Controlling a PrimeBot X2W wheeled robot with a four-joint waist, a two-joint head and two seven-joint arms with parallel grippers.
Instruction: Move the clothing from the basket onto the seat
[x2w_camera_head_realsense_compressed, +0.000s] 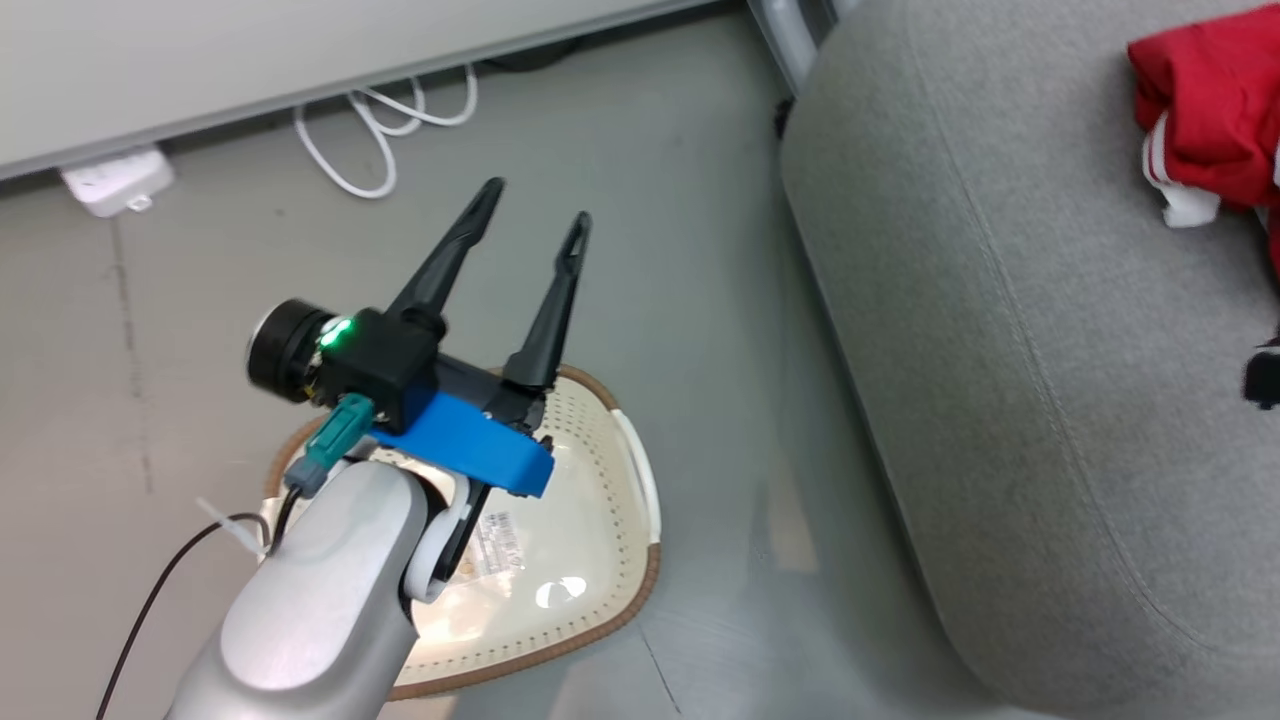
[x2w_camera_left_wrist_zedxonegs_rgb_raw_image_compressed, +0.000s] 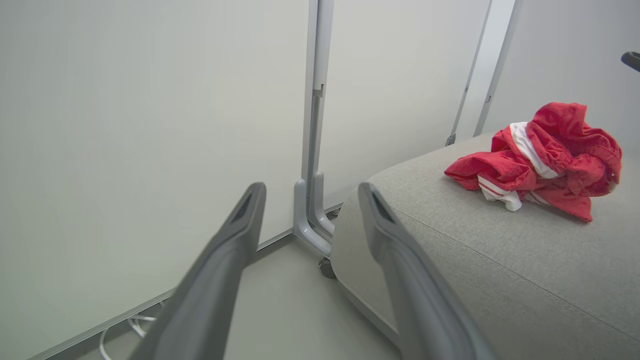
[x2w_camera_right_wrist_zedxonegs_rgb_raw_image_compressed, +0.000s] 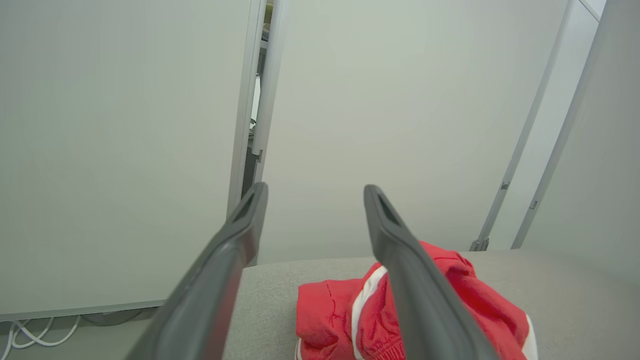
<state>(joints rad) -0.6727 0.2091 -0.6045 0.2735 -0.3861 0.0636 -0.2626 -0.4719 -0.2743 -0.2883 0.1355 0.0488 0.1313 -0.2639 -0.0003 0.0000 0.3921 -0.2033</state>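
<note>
Left gripper (x2w_camera_head_realsense_compressed: 535, 207), on a smooth pale-grey forearm (x2w_camera_head_realsense_compressed: 310, 590) with a blue plastic bracket (x2w_camera_head_realsense_compressed: 470, 445), spreads its two long, tapered dark fingers (x2w_camera_head_realsense_compressed: 550, 310) wide, grasping and touching nothing. Under its wrist, toward 6 o'clock in the head view, sits the basket (x2w_camera_head_realsense_compressed: 600, 450): cream perforated plastic with a brown woven-look rim, its smooth bottom and barcode sticker (x2w_camera_head_realsense_compressed: 495, 540) showing. At 3 o'clock spreads the seat (x2w_camera_head_realsense_compressed: 1000, 350), coarse grey fabric, rounded and seamed. Crumpled red clothing (x2w_camera_head_realsense_compressed: 1210, 110) with white stripes lies on it at 2 o'clock. Right gripper (x2w_camera_right_wrist_zedxonegs_rgb_raw_image_compressed: 315, 190) hangs near that heap, fingers equally parted, empty.
</note>
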